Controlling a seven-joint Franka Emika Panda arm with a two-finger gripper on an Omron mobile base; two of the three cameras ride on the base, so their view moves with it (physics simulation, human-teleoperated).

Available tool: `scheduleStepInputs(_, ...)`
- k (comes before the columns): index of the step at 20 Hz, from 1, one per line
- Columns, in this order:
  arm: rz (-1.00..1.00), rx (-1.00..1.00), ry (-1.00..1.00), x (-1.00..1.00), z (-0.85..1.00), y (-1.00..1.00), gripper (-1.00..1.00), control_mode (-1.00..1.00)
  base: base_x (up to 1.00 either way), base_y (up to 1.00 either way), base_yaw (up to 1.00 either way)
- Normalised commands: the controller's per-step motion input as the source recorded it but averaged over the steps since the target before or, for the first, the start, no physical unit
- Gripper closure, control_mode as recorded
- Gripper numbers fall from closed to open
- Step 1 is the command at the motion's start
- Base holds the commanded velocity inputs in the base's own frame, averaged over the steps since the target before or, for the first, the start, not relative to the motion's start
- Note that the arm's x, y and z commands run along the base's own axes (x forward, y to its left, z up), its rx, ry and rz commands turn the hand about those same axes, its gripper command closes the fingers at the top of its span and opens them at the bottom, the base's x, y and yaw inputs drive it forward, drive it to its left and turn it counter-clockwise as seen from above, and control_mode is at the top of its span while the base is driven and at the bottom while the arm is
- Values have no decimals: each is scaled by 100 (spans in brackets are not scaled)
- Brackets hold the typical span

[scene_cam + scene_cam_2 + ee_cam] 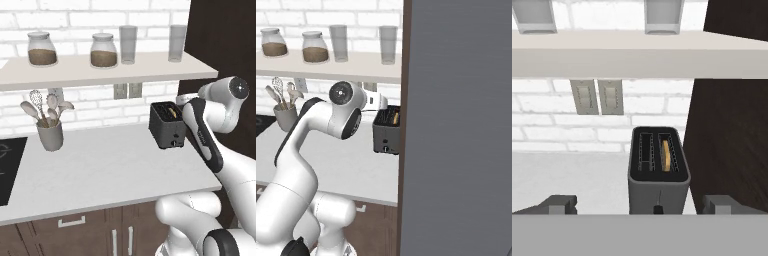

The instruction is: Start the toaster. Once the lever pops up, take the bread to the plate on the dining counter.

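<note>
While the arm reaches over the grey-white worktop [110, 170], the gripper [639, 205] hangs in front of the toaster [659, 172] with its jaws spread wide, one dark fingertip [559, 204] to each side of the appliance and neither touching it. The toaster, a dark two-slot box, stands on the worktop close to the white brick wall [542, 125] and just beside a dark brown cabinet side [732, 135]; the left base view shows it near the worktop's right end. The bread [666, 155], a thin golden-brown slice, sits upright in the right-hand slot as seen from the hand view, its top edge about level with the slot opening; the other slot holds nothing. A pair of wall switches [597, 96] lies above and to the left of the toaster, under a shelf [100, 70] bearing two jars [41, 49] and two glasses [128, 44]. A utensil holder [50, 135] stands well apart to the left.
</note>
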Motion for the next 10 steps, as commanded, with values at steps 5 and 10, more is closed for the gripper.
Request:
scheduleStepInputs(5, 0, 0, 0, 0, 0, 0, -100, -100, 0, 0, 0)
scheduleStepInputs(10, 0, 0, 0, 0, 0, 0, -100, -100, 0, 0, 0)
